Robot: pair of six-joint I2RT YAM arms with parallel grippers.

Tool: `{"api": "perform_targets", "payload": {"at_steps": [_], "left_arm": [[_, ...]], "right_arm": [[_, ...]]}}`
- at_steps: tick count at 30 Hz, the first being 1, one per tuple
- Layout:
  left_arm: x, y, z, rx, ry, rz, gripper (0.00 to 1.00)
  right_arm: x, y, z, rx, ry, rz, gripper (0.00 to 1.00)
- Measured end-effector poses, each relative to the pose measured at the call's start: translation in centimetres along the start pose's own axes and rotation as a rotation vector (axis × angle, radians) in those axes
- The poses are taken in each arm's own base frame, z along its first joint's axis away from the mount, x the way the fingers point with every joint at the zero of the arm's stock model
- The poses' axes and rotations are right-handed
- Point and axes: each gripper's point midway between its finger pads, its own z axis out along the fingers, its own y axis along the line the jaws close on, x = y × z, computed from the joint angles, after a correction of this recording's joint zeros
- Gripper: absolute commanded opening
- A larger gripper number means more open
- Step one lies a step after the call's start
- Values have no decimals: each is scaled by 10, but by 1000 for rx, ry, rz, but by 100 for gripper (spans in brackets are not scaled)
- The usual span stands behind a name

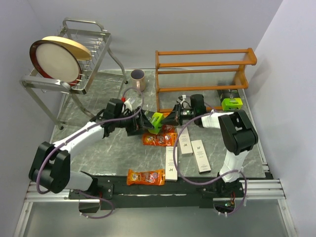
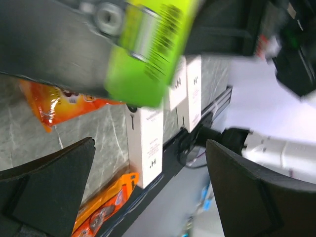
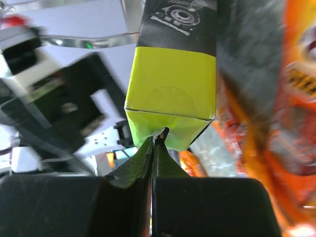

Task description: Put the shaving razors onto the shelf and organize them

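A lime-green-and-black razor pack (image 1: 157,120) hangs above the table between both grippers. My right gripper (image 1: 168,120) is shut on its end flap; the right wrist view shows the jaws (image 3: 155,136) closed on the pack's green end (image 3: 170,96). My left gripper (image 1: 142,123) is open just left of it, and in the left wrist view (image 2: 150,143) the pack (image 2: 148,49) sits beyond the wide-apart fingers. A second green pack (image 1: 231,103) lies on the table at the right end of the wooden shelf (image 1: 205,52). Orange packets (image 1: 159,138) (image 1: 145,177) and three white boxes (image 1: 171,163) (image 1: 184,143) (image 1: 200,155) lie on the table.
A mauve mug (image 1: 138,79) stands left of the shelf. A silver wire rack (image 1: 94,54) with a round plate (image 1: 54,60) stands at the back left. The black base rail (image 1: 163,190) runs along the table's near edge.
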Motion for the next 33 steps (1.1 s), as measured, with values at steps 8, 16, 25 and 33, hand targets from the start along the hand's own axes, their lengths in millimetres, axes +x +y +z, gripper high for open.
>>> {"api": "perform_targets", "payload": {"at_steps": [8, 16, 25, 33], "left_arm": [[-1, 37, 13, -8, -62, -262, 99], [-24, 53, 20, 12, -141, -483, 100], [-26, 59, 29, -6, -125, -622, 99], [-20, 51, 38, -54, -94, -674, 94]], "right_arm": [[18, 22, 5, -15, -46, 53, 0], [34, 13, 16, 27, -29, 102, 0], [35, 6, 17, 63, -46, 114, 0], [39, 8, 18, 74, -53, 111, 0]]}}
